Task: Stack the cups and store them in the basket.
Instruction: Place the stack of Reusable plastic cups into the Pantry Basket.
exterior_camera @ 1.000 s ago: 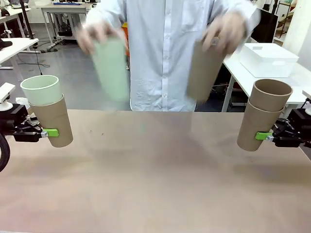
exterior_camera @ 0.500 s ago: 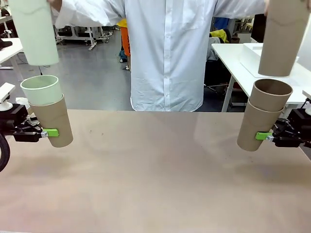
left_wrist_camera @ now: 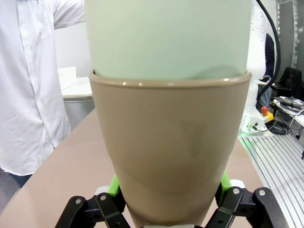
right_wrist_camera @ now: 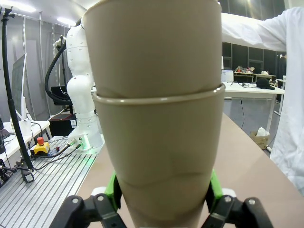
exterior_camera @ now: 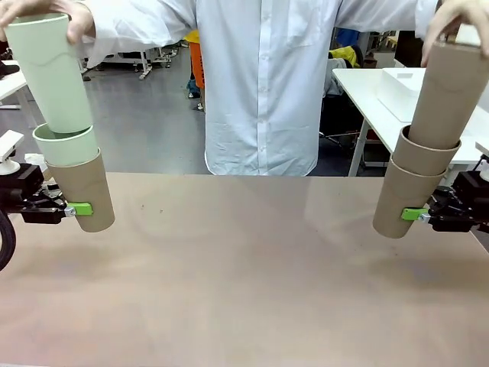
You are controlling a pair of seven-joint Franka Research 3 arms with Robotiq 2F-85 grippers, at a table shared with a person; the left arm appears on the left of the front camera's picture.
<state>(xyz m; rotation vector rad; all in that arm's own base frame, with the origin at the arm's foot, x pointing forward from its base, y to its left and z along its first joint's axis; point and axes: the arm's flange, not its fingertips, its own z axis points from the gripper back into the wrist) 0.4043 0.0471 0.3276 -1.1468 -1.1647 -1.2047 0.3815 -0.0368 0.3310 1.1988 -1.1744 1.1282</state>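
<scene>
six cups stand in two stacks of three, one at each side of the table (exterior_camera: 244, 283). picture left: left gripper (exterior_camera: 82, 208), fingers pinching the lower wall of a tan cup (exterior_camera: 85, 183), green pads on opp. sides. a mint cup (exterior_camera: 67, 145) sits nested in it, upper part showing above the tan rim. a second mint cup (exterior_camera: 52, 76), gripped at its rim by a person's hand (exterior_camera: 38, 6), has its base just inside the nested cup's mouth and leans slightly. picture right: right gripper (exterior_camera: 406, 214), fingers likewise clamped on a tan outer cup (exterior_camera: 401, 200), w/ a tan inner cup (exterior_camera: 424, 153) nested in it. a third tan cup (exterior_camera: 451, 92), held from above by the person's other hand (exterior_camera: 458, 19), has its base inside the inner cup's mouth, tilted. left wrist view: tan wall between the two pads, mint wall rising out of its rim. right wrist view: same arrangement, tan in tan. whether either stack touches the table: cannot tell. the person, in a white shirt (exterior_camera: 260, 92), stands at the far side, between the stacks.
</scene>
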